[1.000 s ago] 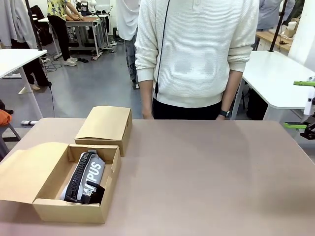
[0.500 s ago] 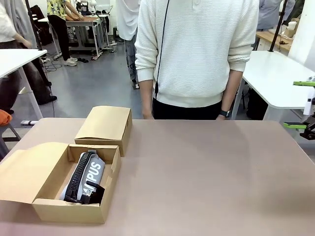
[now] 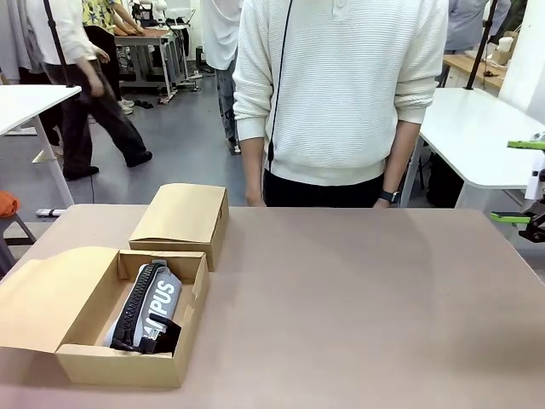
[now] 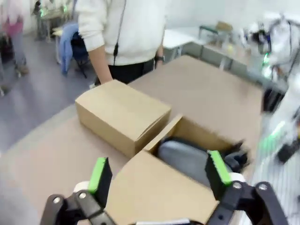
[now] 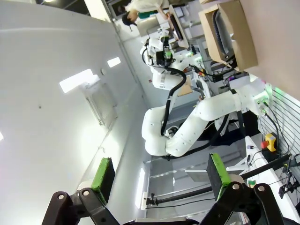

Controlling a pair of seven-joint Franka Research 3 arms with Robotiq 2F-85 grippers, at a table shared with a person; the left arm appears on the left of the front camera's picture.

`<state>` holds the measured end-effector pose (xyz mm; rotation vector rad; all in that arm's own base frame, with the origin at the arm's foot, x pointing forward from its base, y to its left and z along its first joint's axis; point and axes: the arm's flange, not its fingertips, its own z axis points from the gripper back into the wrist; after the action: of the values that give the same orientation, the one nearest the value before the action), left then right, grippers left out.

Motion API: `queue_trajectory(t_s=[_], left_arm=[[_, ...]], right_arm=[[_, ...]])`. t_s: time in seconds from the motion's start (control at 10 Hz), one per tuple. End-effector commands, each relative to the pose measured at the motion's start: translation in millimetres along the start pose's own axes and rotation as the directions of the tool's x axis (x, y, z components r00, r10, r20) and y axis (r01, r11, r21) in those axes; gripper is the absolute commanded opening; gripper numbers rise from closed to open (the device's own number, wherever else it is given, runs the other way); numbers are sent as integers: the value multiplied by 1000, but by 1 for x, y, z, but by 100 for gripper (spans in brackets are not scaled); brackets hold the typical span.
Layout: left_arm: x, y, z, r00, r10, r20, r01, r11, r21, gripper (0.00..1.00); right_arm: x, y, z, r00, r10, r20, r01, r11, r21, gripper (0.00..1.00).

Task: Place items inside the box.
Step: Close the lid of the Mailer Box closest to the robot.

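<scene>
box (image 3: 119, 368): wide tan cardboard, open, at the near left of the table (image 3: 358, 298); hinged flap lid (image 3: 47, 298) folded out flat toward the robot's left.
pouch (image 3: 160, 298): light grey fabric with a black zipper and the white letters "PUS" readable; lying lengthwise inside the box, far end near the far wall.
stapler (image 3: 160, 335): black, inside the box at its near end, resting on the pouch's near end.
narrow box (image 3: 180, 217): tan cardboard, lid shut, just beyond the open box and slightly to its right; touching or merely close, cannot tell.
left gripper (image 4: 158, 171): fingers spread wide with the green pads well apart, empty, raised off to the left of the open flap lid; beyond it in the left wrist view, the grey pouch (image 4: 185, 159) and the dark stapler (image 4: 233, 158) inside the box (image 4: 199, 133), and the narrow box (image 4: 122, 112) farther off.
right gripper (image 3: 519, 181): at the right edge of the front view, raised and off the table's right side, well apart from both boxes; fingers spread, empty. In the right wrist view (image 5: 159, 173), pads wide apart, facing a white wall and the white left arm (image 5: 206, 110), with the open box (image 5: 243, 42) in the top right corner.
person (image 3: 341, 94): in a white knit sweater, standing at the far side of the table with arms hanging and hands hidden below the table edge; wristwatch (image 3: 389, 197) on one wrist.
</scene>
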<state>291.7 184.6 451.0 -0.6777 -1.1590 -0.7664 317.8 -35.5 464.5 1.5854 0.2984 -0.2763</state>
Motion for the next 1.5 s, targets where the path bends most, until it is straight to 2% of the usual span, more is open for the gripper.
queue_trajectory(t_s=[0.0,0.1,0.2,0.3,0.6,0.7,0.8,0.9,1.1,1.2,1.4], left_arm=[[-37,-16,-2,850,-526,31,521,848,95,100],[-45,-22,-3,837,-547,-1,546,836,47,100],[-42,-23,-4,869,-494,19,491,867,90,100],[-17,1,7,947,-320,-33,319,947,-23,100],[-17,1,7,947,-320,-33,319,947,-23,100],[-23,4,7,930,-366,-34,365,931,-18,100],[-27,23,13,916,-398,-46,393,916,-86,100],[-30,35,17,878,-477,-47,466,872,-150,100],[-47,50,27,757,-636,-150,603,768,-217,100],[-51,61,31,760,-619,-196,572,781,-250,100],[-60,87,46,760,-582,-290,535,813,-230,100]], right_arm=[[-3,1,2,1000,2,-7,-2,1000,1,100],[-3,1,2,1000,2,-7,-2,1000,1,100],[-3,1,2,1000,2,-7,-2,1000,1,100],[-3,1,2,1000,2,-7,-2,1000,1,100],[-3,1,2,1000,2,-7,-2,1000,1,100],[-3,1,2,1000,2,-7,-2,1000,1,100],[-3,1,2,1000,2,-7,-2,1000,1,100],[-3,1,2,1000,2,-7,-2,1000,1,100],[-3,1,2,1000,2,-7,-2,1000,1,100],[-3,1,2,1000,2,-7,-2,1000,1,100],[-3,1,2,1000,2,-7,-2,1000,1,100]])
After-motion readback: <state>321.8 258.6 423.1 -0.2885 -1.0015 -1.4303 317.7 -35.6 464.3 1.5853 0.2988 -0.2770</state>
